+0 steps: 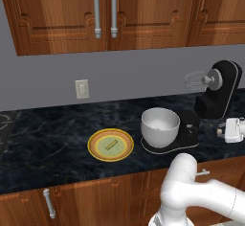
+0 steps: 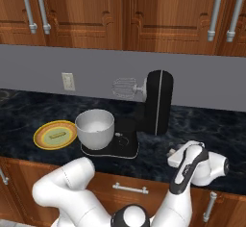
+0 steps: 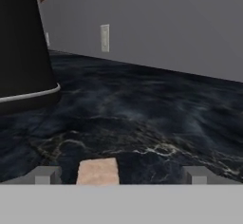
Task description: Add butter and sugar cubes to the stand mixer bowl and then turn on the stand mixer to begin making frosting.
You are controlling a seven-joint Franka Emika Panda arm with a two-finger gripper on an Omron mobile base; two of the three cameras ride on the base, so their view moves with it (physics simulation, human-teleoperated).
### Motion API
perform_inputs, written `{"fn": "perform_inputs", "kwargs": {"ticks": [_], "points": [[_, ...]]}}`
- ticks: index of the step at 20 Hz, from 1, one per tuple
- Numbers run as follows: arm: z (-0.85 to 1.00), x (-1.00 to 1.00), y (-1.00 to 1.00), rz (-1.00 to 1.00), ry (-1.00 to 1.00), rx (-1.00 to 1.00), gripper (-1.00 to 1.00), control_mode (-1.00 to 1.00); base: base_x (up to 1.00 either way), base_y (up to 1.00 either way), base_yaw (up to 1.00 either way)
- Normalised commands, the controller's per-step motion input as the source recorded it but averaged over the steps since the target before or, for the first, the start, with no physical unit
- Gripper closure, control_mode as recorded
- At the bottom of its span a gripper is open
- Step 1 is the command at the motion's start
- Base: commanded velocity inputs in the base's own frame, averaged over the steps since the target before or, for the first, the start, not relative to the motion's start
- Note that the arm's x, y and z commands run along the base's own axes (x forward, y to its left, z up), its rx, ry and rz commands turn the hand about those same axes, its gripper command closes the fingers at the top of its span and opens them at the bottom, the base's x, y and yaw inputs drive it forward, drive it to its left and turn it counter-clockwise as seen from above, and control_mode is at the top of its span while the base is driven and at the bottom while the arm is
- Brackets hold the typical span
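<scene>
The black stand mixer (image 1: 217, 96) stands on the dark counter with its head tilted up and its whisk (image 1: 194, 80) raised. The white stand mixer bowl (image 1: 160, 126) sits on its base. The butter (image 1: 111, 145), a thin tan stick, lies on a yellow plate (image 1: 98, 149) left of the bowl. My gripper (image 1: 221, 131) hangs low over the counter, right of the mixer. In the hand view the gripper (image 3: 122, 174) is open, and a pale beige sugar cube (image 3: 98, 172) lies on the counter between the fingertips (image 3: 47, 174), nearer the left one and not clamped.
A wall outlet (image 1: 82, 88) sits on the grey backsplash behind the plate. Wooden cabinets (image 1: 105, 14) hang above the counter. In the hand view the mixer's black body (image 3: 21, 47) stands close on the left, with bare dark counter (image 3: 156, 109) ahead.
</scene>
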Motion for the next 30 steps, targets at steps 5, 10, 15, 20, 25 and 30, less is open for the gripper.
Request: {"fn": "perform_inputs", "kwargs": {"ticks": [5,10,15,20,25,30], "points": [[-0.05,0.00,0.05,0.00,0.00,0.00,-1.00,-1.00,0.00,0.00,0.00],[-0.26,0.00,0.00,0.00,0.00,0.00,1.00,-1.00,0.00,0.00,0.00],[-0.16,0.00,0.00,0.00,0.00,0.00,1.00,-1.00,0.00,0.00,0.00],[0.27,-0.15,0.03,0.00,-0.03,0.00,1.00,-1.00,0.00,0.00,0.00],[0.97,-0.73,0.01,-0.04,-0.09,0.00,1.00,-1.00,0.00,0.00,0.00],[0.88,-1.00,0.23,-0.06,-0.04,-0.03,1.00,-1.00,0.00,0.00,0.00]]}}
